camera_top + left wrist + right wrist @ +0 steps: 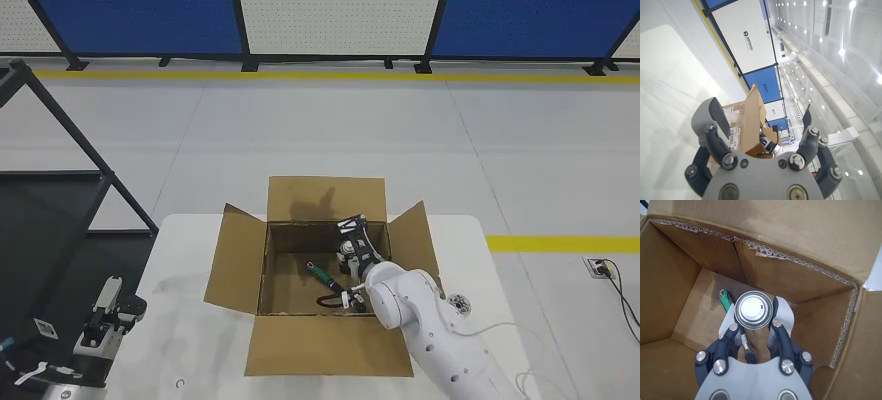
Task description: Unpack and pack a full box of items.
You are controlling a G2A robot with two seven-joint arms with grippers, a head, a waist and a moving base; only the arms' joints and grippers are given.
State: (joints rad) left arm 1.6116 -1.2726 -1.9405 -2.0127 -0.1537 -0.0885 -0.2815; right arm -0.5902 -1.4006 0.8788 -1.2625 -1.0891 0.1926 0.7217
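You see a plain brown cardboard box (772, 279). Inside the box are 1 silver can (753, 311) with a white cap, and 1 tool (725, 300) with a green-and-black handle and chrome head.

Centre frame from above, our box (235, 265) sits on the table (180, 320); inside it, our right gripper (753, 307) holds a can (753, 315) over a ratchet (320, 272).

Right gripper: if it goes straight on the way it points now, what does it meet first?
Probably the box's far inner wall, beyond the can between the jaws of the right gripper; depth is unclear.
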